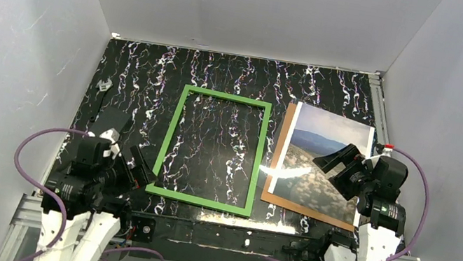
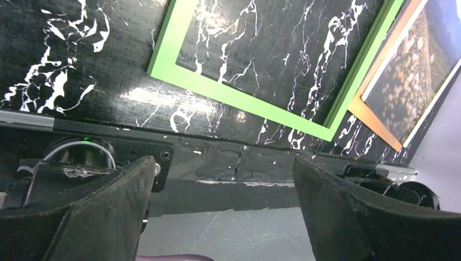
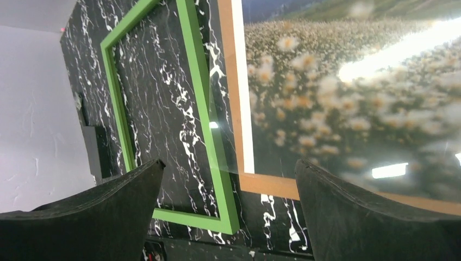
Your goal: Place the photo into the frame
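The bright green frame [image 1: 171, 142] lies flat and empty in the middle of the black marbled table. To its right, the photo [image 1: 324, 153] lies face up on a brown backing board [image 1: 274, 166], with glare across its lower left. My right gripper [image 1: 337, 169] hovers open over the photo's near right part. My left gripper [image 1: 130, 157] stands open at the frame's near left corner, clear of it. The left wrist view shows the left gripper [image 2: 224, 163] empty, the frame [image 2: 244, 103] and the photo [image 2: 413, 81]. In the right wrist view the right gripper [image 3: 229, 163] is empty above the frame [image 3: 215, 136] and photo [image 3: 337, 98].
White walls close in the table [image 1: 146, 74] on the left, back and right. A small metal piece [image 1: 104, 86] lies at the back left. A clear sheet edge [image 3: 217, 125] seems to reach from the backing board [image 3: 227, 65] over the frame's right bar.
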Action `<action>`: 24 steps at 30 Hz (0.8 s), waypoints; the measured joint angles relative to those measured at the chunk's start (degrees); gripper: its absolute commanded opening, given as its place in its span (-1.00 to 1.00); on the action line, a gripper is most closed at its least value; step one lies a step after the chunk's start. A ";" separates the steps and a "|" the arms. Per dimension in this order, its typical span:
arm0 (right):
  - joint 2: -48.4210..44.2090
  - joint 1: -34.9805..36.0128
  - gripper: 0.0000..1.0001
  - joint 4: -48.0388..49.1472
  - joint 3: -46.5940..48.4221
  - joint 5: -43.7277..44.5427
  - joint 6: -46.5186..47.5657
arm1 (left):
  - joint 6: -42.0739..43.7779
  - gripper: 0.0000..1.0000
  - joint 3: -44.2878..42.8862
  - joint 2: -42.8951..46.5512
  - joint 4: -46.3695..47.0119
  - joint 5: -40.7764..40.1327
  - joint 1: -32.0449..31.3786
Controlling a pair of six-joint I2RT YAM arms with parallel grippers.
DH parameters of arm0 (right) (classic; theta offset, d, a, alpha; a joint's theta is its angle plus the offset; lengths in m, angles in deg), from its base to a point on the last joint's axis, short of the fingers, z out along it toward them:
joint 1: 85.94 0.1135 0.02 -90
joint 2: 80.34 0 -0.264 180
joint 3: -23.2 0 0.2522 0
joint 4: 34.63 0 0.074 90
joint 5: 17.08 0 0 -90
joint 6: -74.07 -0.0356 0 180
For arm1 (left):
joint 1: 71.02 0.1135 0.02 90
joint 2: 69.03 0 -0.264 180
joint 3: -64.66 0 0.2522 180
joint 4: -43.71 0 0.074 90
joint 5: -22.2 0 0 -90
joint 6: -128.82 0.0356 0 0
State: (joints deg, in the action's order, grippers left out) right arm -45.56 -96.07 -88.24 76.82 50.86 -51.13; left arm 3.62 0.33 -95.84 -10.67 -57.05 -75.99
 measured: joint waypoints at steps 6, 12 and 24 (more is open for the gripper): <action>-1.38 0.00 1.00 -4.46 -0.50 -0.15 1.07 | 0.24 0.99 1.03 1.05 -0.46 3.61 0.00; -0.09 0.00 1.00 -6.32 -2.27 -0.13 0.96 | 2.60 0.99 0.94 -6.84 0.09 10.01 -0.02; -2.56 0.00 1.00 -7.15 -6.86 0.87 -2.14 | 6.05 0.99 -4.22 -23.69 -1.09 13.22 -6.54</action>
State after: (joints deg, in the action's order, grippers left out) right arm -48.12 -96.07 -95.39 69.95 51.73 -53.27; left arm 9.67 -3.89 -119.53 -11.77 -43.83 -82.53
